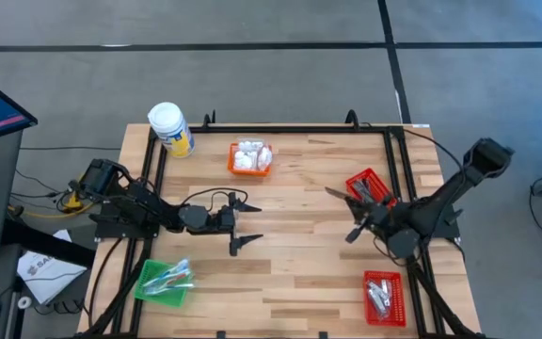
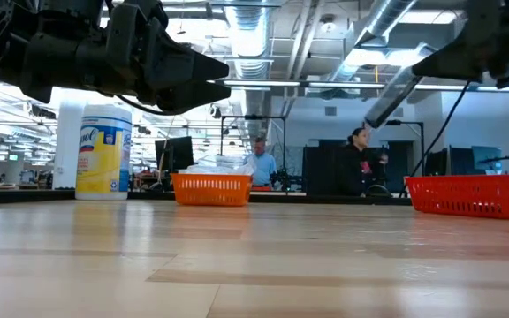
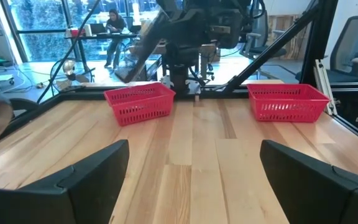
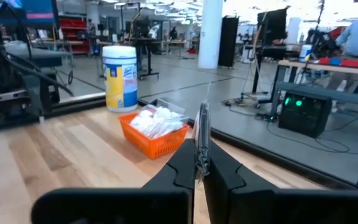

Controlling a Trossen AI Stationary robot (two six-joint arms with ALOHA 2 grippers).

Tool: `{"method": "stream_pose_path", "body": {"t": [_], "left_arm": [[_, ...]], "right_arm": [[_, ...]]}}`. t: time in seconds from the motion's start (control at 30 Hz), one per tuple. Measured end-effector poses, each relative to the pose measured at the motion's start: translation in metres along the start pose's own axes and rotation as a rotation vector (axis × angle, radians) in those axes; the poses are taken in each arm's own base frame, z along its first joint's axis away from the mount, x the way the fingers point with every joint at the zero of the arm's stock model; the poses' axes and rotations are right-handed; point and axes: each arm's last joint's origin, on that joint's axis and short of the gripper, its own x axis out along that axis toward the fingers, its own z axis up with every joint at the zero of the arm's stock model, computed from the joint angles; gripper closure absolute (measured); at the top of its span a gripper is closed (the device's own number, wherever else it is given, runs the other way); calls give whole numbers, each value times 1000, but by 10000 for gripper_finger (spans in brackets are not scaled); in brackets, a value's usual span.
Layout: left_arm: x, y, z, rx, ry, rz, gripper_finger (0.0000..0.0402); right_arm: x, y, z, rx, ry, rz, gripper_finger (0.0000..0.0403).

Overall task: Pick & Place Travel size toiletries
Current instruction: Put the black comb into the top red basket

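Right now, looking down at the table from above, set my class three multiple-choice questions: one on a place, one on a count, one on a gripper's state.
1. Where do the white clear-wrapped packets lie?
A. in the orange basket
B. in a blue tray
C. loose on the wood

2. How many red baskets stand on the table?
A. one
B. two
C. four

3. How is the left gripper?
A. shut on a packet
B. shut, empty
C. open, empty

Answers:
1 A: the packets are heaped inside the orange mesh.
2 B: two red baskets show on the right side of the high view.
3 C: its fingers stand wide apart with nothing between them.
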Motion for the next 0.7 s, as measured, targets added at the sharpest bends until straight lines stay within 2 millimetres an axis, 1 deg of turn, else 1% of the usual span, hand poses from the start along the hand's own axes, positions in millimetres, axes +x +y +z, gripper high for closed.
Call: {"method": "stream_pose_path", "body": {"t": [0.13, 0.27, 0.4, 0.47, 0.6, 0.7], "left_arm": [[0, 0, 0, 1, 3, 0, 46], [0, 0, 0, 1, 3, -3, 46], [0, 0, 0, 1, 3, -3, 46], [0, 0, 0, 1, 3, -3, 46], [0, 0, 0, 1, 3, -3, 46], [0, 1, 0, 1, 3, 2, 46]], "right_arm": [[-7, -4, 2, 10, -5, 25, 399], [-7, -9, 1, 13, -6, 25, 399], [-8, -9, 0, 13, -5, 30, 399], [-9, -8, 1, 16, 2, 61, 399], [-12, -1, 13, -15, 6, 109, 399], [-18, 7, 29, -63, -2, 134, 399]]}}
